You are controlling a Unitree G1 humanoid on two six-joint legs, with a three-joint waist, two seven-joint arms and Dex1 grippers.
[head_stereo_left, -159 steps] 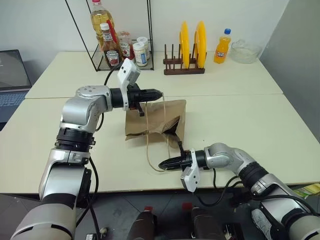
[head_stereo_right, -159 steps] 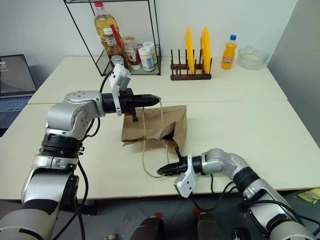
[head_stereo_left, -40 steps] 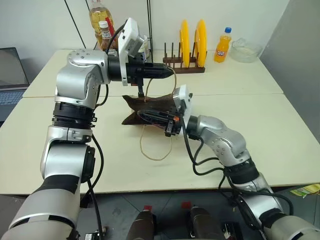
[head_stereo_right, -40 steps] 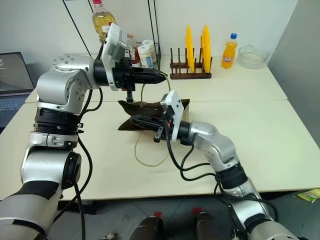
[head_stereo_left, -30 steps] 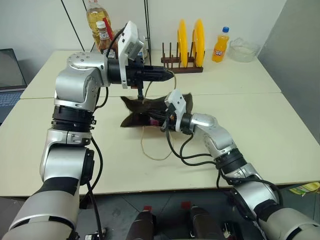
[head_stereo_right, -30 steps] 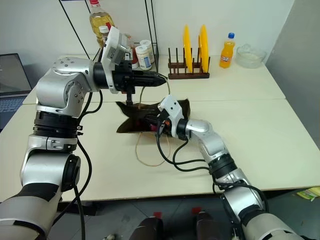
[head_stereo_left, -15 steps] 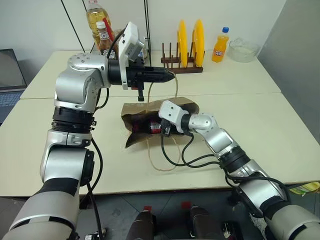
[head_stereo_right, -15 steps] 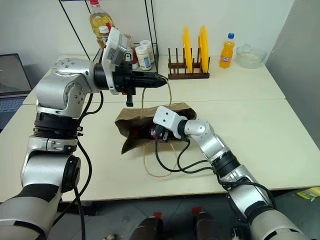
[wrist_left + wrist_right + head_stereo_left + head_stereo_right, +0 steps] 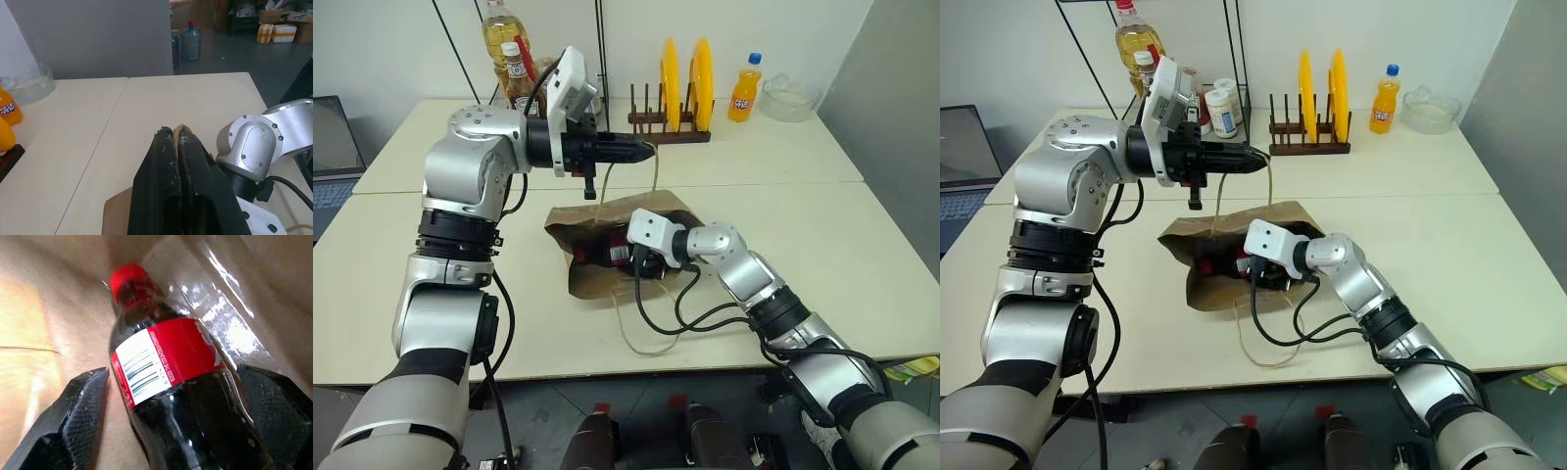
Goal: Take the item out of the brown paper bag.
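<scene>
The brown paper bag (image 9: 607,282) lies on the table with its mouth spread open. My left gripper (image 9: 647,151) hovers above it, shut on one thin tan handle (image 9: 179,129) and holding that loop up. My right gripper (image 9: 171,372) reaches into the bag's mouth and stands open. Its two fingers (image 9: 78,416) flank the item (image 9: 166,377), a small bottle of dark liquid with a red label and red cap that lies on its side inside the bag. The item's red label (image 9: 613,253) peeks out of the mouth. The bag's other handle (image 9: 646,343) trails loose towards the table's front edge.
At the back stand a wire rack with bottles and jars (image 9: 524,83), a wooden rack with two yellow plates (image 9: 680,83), an orange soda bottle (image 9: 742,90) and a glass bowl (image 9: 790,98). A laptop (image 9: 333,147) sits far left.
My right gripper has opened, risen a little and moved into the bag's mouth, rolling as it went. The bag's mouth has spread wider. The left gripper has risen with the handle.
</scene>
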